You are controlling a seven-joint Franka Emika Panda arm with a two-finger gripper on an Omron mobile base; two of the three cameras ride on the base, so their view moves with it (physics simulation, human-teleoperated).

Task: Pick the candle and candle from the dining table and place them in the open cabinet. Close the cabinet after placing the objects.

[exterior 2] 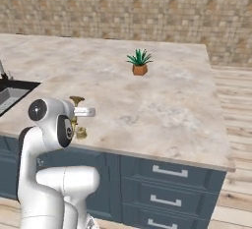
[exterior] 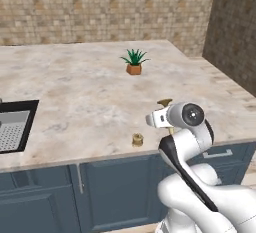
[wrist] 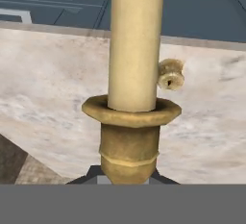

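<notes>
An orange pot (exterior: 133,69) on the beige marbled surface (exterior: 75,92) holds 1 spiky green plant (exterior: 134,56). The hand (wrist: 129,177) pinches the brass candlestick (wrist: 129,136) with its cream candle (wrist: 134,40), lifted above the surface. The squat ribbed yellow-gold candle (exterior: 137,139) rests near the front edge.

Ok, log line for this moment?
tool: shut on candlestick | ribbed candle: on table, near front edge | plant: far side

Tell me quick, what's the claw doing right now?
Claw: shut on the candlestick candle, gripping its brass holder, above the dining table.
</notes>
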